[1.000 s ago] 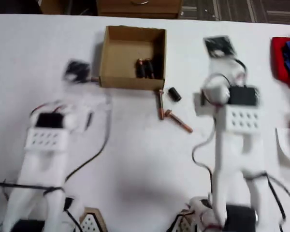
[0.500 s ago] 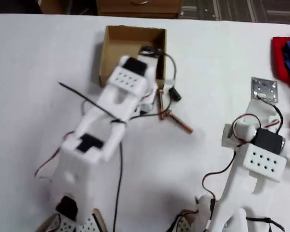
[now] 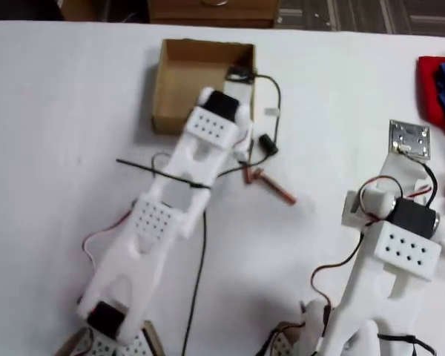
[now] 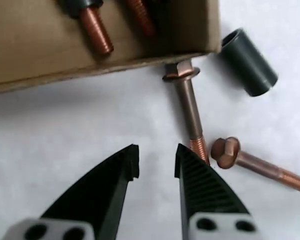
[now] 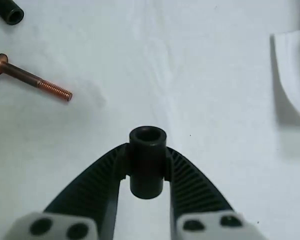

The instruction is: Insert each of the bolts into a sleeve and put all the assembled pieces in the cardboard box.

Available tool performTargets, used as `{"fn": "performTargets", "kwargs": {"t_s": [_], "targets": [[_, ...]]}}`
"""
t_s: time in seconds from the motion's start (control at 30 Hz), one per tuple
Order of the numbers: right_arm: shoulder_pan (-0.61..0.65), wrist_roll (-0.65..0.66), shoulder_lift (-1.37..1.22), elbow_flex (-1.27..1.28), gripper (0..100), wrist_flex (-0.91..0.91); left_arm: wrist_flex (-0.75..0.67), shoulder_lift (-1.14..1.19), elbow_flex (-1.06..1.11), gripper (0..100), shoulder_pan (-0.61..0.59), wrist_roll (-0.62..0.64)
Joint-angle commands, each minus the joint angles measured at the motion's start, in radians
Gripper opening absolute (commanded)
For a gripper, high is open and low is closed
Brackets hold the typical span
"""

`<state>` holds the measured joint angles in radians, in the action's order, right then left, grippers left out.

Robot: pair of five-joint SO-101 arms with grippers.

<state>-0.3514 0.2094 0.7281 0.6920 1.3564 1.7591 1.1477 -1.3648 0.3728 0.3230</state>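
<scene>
My left arm (image 3: 208, 133) stretches from the near left to the cardboard box's (image 3: 193, 74) front right corner. In the left wrist view my left gripper (image 4: 156, 160) is open and holds nothing, just short of the threaded end of a copper bolt (image 4: 186, 102) whose head lies against the box wall (image 4: 90, 70). A second bolt (image 4: 257, 165) lies beside it, and a loose black sleeve (image 4: 249, 62) lies further out. Bolts in sleeves (image 4: 92, 27) rest inside the box. My right gripper (image 5: 147, 165) is shut on a black sleeve (image 5: 147, 160), held upright over the table.
The right arm (image 3: 397, 245) stands at the near right. A red cloth (image 3: 436, 81) lies at the far right edge, and a white object (image 5: 292, 75) lies close to the right gripper. A black cable (image 3: 200, 259) runs along the left arm.
The left arm has swung from the left side across to the box's front right corner. The right arm has drawn back toward the near right.
</scene>
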Motion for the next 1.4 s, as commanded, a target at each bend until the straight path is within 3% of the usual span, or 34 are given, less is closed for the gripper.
{"fn": "performTargets", "kwargs": {"t_s": [0.0, 0.13, 0.4, 0.67, 0.87, 1.27, 1.37], "targets": [[-0.008, 0.005, 0.030, -0.008, 2.2, -0.015, -0.023, 0.002, -0.054, 14, 0.009, 0.011], [-0.008, 0.005, 0.030, -0.008, 2.2, -0.015, -0.035, 0.018, -0.059, 14, 0.009, 0.044], [-0.008, 0.005, 0.030, -0.008, 2.2, -0.015, -0.054, 0.011, -0.064, 21, 0.015, 0.270], [-0.008, 0.005, 0.030, -0.008, 2.2, -0.016, -0.144, 0.021, -0.053, 20, 0.064, 0.196], [-0.010, 0.005, 0.031, -0.008, 2.2, -0.015, -0.281, 0.074, -0.054, 10, 0.031, 0.181], [-0.010, 0.005, 0.035, -0.008, 2.2, -0.016, -0.267, 0.147, -0.061, 12, 0.017, 0.163], [-0.010, 0.005, 0.036, -0.008, 2.2, -0.016, -0.186, 0.140, -0.065, 5, 0.018, 0.106]]}}
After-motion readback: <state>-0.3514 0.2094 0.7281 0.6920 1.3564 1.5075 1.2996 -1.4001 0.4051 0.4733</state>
